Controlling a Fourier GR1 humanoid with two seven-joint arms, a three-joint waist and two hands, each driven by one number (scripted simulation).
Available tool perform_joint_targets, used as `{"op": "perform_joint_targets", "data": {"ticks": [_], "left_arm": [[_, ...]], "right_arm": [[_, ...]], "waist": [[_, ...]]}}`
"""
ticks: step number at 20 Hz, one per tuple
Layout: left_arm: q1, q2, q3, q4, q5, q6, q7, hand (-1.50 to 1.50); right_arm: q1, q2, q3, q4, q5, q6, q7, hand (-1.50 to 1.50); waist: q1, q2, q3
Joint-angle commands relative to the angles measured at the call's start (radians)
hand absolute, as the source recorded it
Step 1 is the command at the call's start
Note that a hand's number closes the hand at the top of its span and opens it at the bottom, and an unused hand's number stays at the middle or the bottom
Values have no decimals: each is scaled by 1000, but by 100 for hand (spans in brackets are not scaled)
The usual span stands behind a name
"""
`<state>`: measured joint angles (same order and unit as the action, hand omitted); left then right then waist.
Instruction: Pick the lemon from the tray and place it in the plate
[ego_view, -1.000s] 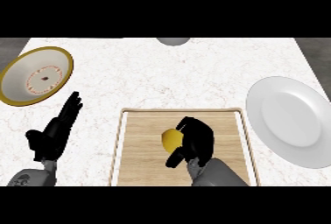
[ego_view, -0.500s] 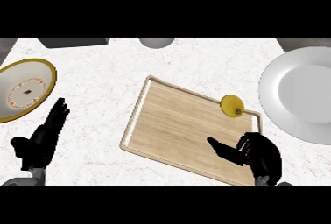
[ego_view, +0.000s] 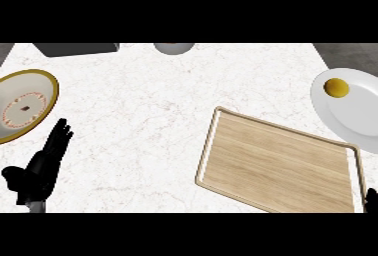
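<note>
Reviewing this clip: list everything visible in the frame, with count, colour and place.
lemon: one, yellow, on the white plate, near its upper left rim
white plate: one, white, right edge
tray: one, light wood, lower right, turned at an angle
gold-rimmed plate: one, cream with gold rim, left edge
dark box: one, dark grey, top left
grey round object: one, top centre, cut off
counter: white marble
left hand: black, open, resting at lower left
right hand: black, barely visible at lower right corner

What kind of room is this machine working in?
Most likely a kitchen: a pale marble-look counter carries a wooden tray, a white plate with a lemon on it, and a gold-rimmed plate.
</note>
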<state>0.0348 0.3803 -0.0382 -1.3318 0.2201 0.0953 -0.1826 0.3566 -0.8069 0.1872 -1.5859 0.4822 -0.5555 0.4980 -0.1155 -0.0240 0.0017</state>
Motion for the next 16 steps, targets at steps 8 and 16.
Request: {"op": "perform_joint_targets", "data": {"ticks": [8,16], "left_arm": [[6,-3,-26,-66,-24,-12,20,0],[-64,-37,-32,-14,-44,-34,30,0]], "right_arm": [[379,-84,-449,-189,-332,-138,-450,150],[527,3,-681,-383,-425,7,-538,150]], "waist": [[57,10,-2],[91,20,-3]]}}
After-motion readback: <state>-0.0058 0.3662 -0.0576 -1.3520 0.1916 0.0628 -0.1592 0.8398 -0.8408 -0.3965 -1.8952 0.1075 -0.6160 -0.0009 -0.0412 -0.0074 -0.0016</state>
